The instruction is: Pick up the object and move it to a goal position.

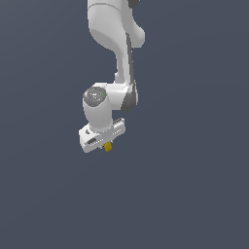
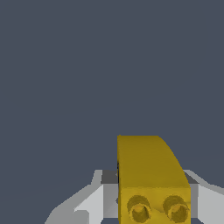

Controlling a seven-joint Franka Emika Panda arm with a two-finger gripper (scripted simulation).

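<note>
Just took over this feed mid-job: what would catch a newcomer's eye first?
The yellow block fills the lower part of the wrist view, its two round studs facing the camera, pinched between the pale jaws. In the exterior view it is only a yellow speck under the gripper of the white arm, against plain dark grey.

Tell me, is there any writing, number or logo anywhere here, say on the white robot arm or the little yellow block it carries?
None: no text, number or sign can be read in either view.
White robot arm: plain shell, no lettering visible.
Gripper: unmarked.
Small mustard-yellow block between its fingers: only two round studs on its face, no print.
Flat dark grey background: blank.
</note>
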